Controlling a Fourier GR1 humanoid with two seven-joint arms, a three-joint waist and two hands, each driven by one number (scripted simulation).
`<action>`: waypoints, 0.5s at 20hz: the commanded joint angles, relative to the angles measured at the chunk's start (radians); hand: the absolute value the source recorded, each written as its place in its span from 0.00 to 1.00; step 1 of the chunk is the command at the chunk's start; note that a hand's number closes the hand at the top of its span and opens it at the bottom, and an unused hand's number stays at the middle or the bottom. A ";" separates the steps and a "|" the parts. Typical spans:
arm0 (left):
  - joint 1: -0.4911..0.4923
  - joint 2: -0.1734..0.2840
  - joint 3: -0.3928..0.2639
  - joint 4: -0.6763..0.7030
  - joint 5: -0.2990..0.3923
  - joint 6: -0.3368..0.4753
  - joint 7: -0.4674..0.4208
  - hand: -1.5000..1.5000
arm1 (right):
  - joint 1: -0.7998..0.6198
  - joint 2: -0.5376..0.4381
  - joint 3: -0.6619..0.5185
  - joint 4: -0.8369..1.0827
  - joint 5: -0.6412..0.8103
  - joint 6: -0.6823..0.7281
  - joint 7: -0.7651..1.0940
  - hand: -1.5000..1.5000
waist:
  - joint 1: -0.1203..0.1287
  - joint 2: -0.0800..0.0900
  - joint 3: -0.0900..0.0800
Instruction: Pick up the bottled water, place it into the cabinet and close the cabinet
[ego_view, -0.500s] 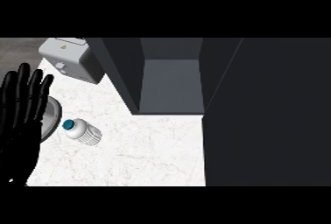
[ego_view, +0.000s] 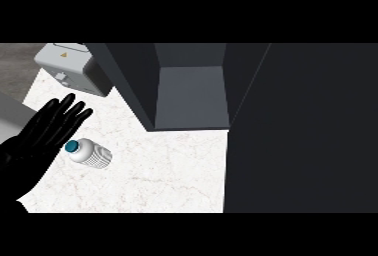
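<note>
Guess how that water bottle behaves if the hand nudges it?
The bottle stands upright on the counter, so it probably slides or tips over. Ribbed plastic likely aids grip. The open left hand sits beside its cap.

The black left hand (ego_view: 40, 142) runs off the view's left edge, its wrist and forearm unseen. The tall dark cabinet door (ego_view: 303, 130) hides the white marble bench (ego_view: 170, 175) behind it. The pale grey boxy appliance (ego_view: 70, 67) is cut off at the top.

white bottled water (ego_view: 93, 154) with teal cap, white marbled counter (ego_view: 162, 170), dark grey cabinet (ego_view: 192, 85).
</note>
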 joint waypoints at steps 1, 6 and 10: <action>0.034 0.125 0.047 0.129 0.245 -0.212 0.047 0.00 | 0.084 0.023 0.073 -0.044 -0.029 0.006 0.091 0.00 | 0.005 -0.003 0.001; 0.023 0.307 0.175 0.277 0.456 -0.383 0.082 0.00 | 0.275 -0.027 0.030 -0.269 -0.130 0.052 0.141 0.00 | 0.003 -0.010 0.004; 0.036 0.384 0.202 0.353 0.525 -0.467 0.129 0.00 | 0.345 -0.019 0.059 -0.371 -0.123 0.037 0.192 0.00 | 0.017 -0.008 0.004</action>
